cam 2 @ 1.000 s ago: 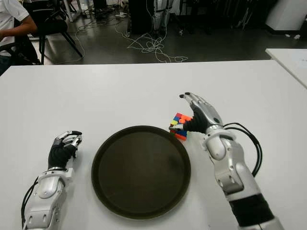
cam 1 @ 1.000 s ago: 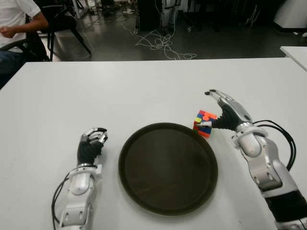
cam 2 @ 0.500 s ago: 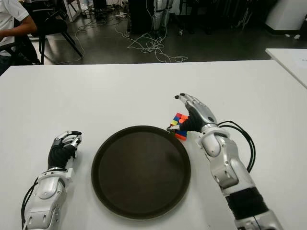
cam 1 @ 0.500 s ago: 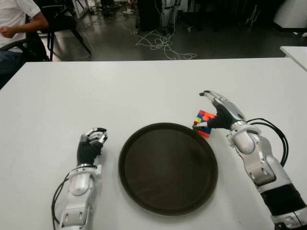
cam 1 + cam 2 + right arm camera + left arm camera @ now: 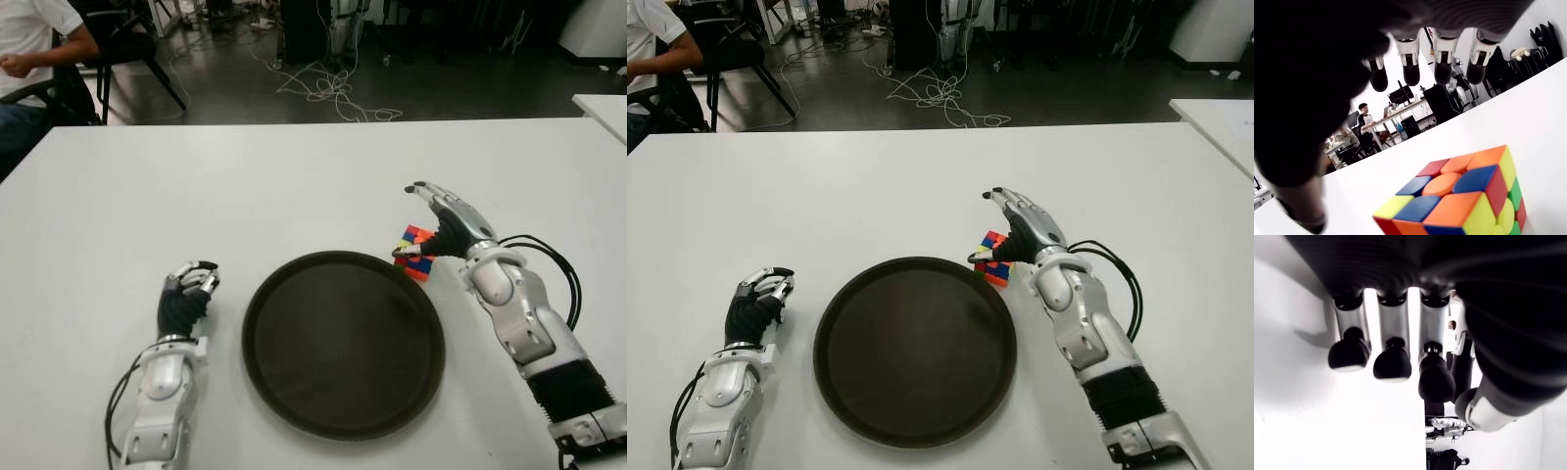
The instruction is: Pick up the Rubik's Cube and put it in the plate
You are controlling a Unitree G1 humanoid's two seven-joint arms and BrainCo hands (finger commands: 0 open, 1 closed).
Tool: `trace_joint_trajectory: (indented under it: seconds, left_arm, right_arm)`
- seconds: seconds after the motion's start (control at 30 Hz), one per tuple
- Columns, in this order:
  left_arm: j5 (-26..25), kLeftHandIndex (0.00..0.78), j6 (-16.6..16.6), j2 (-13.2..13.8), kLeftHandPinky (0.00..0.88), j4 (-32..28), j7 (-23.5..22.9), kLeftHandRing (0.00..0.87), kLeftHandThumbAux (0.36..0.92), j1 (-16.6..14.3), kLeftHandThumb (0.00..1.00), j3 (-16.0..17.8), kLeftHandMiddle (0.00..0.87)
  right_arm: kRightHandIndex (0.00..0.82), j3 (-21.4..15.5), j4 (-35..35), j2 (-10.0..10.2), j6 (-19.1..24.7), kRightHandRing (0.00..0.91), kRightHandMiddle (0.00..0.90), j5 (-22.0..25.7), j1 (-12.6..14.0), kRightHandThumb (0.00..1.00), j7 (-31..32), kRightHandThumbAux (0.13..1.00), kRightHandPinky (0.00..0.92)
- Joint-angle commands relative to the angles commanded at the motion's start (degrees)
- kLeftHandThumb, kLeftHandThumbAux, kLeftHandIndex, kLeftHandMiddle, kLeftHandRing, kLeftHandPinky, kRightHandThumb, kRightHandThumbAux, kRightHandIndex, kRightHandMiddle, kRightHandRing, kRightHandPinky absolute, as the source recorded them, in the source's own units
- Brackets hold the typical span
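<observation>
Both eye views: right hand (image 5: 443,217) creeping closer over Rubik's Cube (image 5: 416,252), cube sitting on table (image 5: 294,186) touching plate (image 5: 343,343) rim. Left hand (image 5: 186,291) curling empty, left of plate. Right wrist view: fingers (image 5: 1442,63) spreading above cube, not yet gripping.

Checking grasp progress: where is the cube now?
The cube sits on the table beside the plate's far right rim, under the open right hand.

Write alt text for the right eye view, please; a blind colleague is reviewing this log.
The right hand, fingers spread, reaches over a Rubik's Cube sitting on the white table just off the far right rim of a dark round plate. The left hand shows curled, left of the plate.
</observation>
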Motion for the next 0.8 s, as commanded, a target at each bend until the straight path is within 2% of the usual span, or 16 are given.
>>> trace_joint_trajectory:
  seconds: [0.4, 0.8]
  left_arm:
    - [-0.73, 0.444, 0.29, -0.45, 0.819, -0.09, 0.12, 0.823, 0.703, 0.01, 0.712, 0.5, 0.81]
    - [-0.62, 0.444, 0.74, -0.23, 0.817, -0.22, 0.17, 0.823, 0.704, -0.07, 0.711, 0.38, 0.815]
  right_arm:
    - [0.0, 0.68, 1.99, 0.18, 0.84, 0.0, 0.0, 0.05, -0.94, 0.0, 0.24, 0.73, 0.0]
    - [0.0, 0.47, 2.77, 0.31, 0.23, 0.0, 0.0, 0.63, -0.58, 0.0, -0.79, 0.738, 0.0]
